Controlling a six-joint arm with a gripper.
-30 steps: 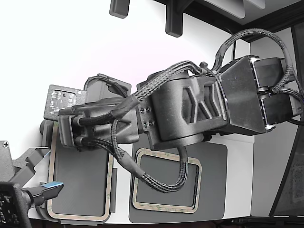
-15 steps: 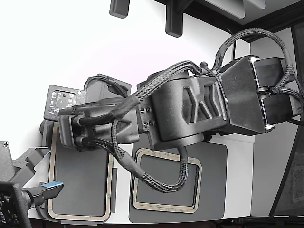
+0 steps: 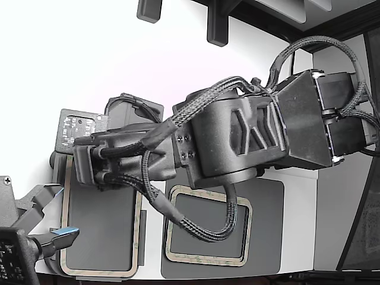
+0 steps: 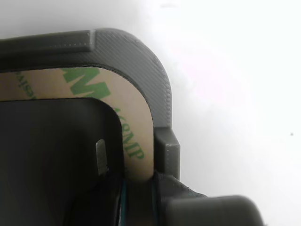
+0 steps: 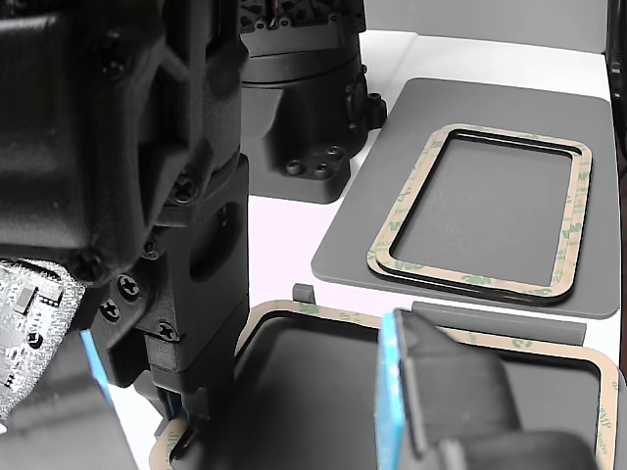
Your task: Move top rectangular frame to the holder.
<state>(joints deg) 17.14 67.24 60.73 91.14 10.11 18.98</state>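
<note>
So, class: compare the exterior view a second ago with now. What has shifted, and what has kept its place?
Only the black robot arm shifted: its wrist end, over the light grey plastic holder, edged slightly down, and the braided cable loop sagged a little. The beige rectangular frame in the holder and the stacked frames on the dark grey pad stayed put.

A white table [image 3: 300,196] carries a dark grey pad [image 3: 267,237] at lower centre — and a dark grey tray [image 5: 306,294] at lower left.

A lab bench: white table [image 3: 119,65], printed fixtures, cabled arm [image 3: 237,142].
</note>
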